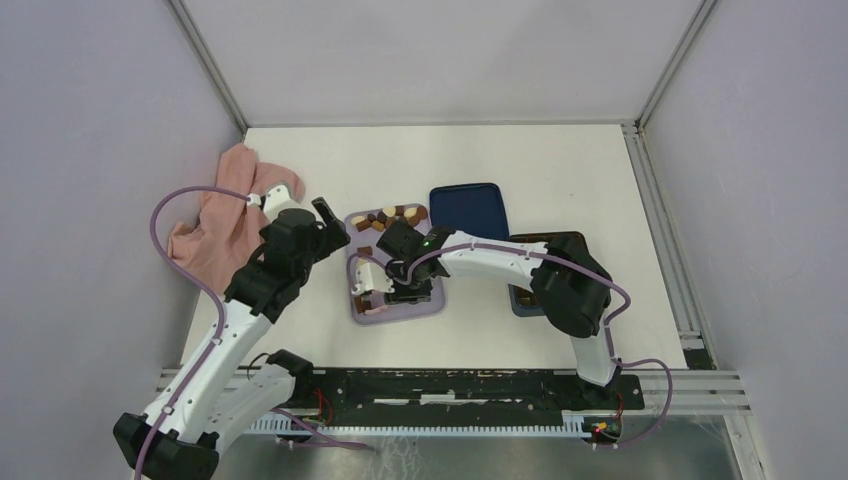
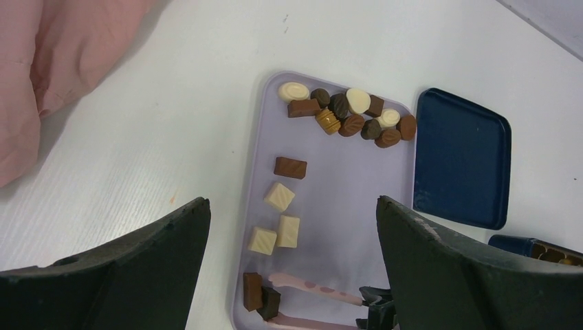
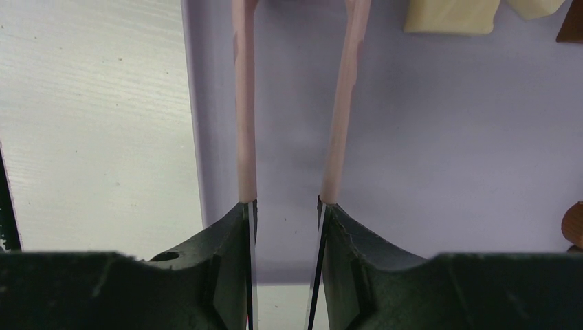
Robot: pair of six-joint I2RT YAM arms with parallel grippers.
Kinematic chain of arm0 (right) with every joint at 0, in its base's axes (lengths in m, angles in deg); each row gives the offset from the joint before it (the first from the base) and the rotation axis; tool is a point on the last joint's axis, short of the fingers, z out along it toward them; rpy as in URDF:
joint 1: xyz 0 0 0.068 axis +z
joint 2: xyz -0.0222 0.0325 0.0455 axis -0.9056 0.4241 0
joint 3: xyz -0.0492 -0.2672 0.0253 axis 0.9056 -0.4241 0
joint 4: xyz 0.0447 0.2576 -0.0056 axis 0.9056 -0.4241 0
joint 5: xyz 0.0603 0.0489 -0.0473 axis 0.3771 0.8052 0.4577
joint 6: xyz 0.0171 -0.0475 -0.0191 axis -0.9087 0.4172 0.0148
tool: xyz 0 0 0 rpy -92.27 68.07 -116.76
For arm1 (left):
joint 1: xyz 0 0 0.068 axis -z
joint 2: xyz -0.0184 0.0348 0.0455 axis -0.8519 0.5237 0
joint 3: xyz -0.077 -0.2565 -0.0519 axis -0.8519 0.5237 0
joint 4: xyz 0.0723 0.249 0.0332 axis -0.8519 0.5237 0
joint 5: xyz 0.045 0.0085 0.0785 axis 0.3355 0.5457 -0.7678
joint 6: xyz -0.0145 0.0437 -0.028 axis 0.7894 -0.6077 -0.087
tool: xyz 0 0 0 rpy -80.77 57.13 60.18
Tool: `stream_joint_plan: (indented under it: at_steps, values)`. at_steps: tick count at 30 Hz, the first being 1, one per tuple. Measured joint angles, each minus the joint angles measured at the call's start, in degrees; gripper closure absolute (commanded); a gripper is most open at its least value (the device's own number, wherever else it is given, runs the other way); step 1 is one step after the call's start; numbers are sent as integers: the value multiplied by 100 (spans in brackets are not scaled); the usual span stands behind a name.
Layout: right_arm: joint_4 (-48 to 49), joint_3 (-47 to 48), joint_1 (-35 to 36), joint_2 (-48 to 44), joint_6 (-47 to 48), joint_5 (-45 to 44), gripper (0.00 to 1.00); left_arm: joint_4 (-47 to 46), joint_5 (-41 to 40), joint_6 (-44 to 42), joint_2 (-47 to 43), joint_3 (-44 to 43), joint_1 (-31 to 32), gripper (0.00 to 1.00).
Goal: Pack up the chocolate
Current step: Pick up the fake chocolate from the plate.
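Our right gripper [image 3: 285, 206] is clamped partway on slim pink tongs [image 3: 244, 103], their two smooth arms standing apart over the flat lilac tray [image 3: 426, 137]. Our left gripper [image 2: 292, 201] hangs wide open, empty. The chocolate [image 2: 347, 113] lies on that tray: glossy ovals and rounds clustered at the far edge, with cream squares and a brown bar, lengthwise across the tray, loose mid-tray.

- Top external: fixed overhead, behind the near edge of the table [image 1: 560, 160], facing steeply down; covers all of it.
- Left wrist: raised, angled down on the lilac tray [image 2: 344, 206], mid-frame.
- Right wrist: very near the tray, facing along the pink tongs [image 3: 244, 103].
- Shared by all: the tray.
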Motion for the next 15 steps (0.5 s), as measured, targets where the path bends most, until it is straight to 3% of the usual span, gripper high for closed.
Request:
stream_joint_plan:
  at_steps: [7,15]
  values:
    - [-59,299,90,221,-94,-133,60,0,-11,0,-22,0,0,5]
    - [-92,313,125,258,-120,-245,71,0,-11,0,-59,0,0,5]
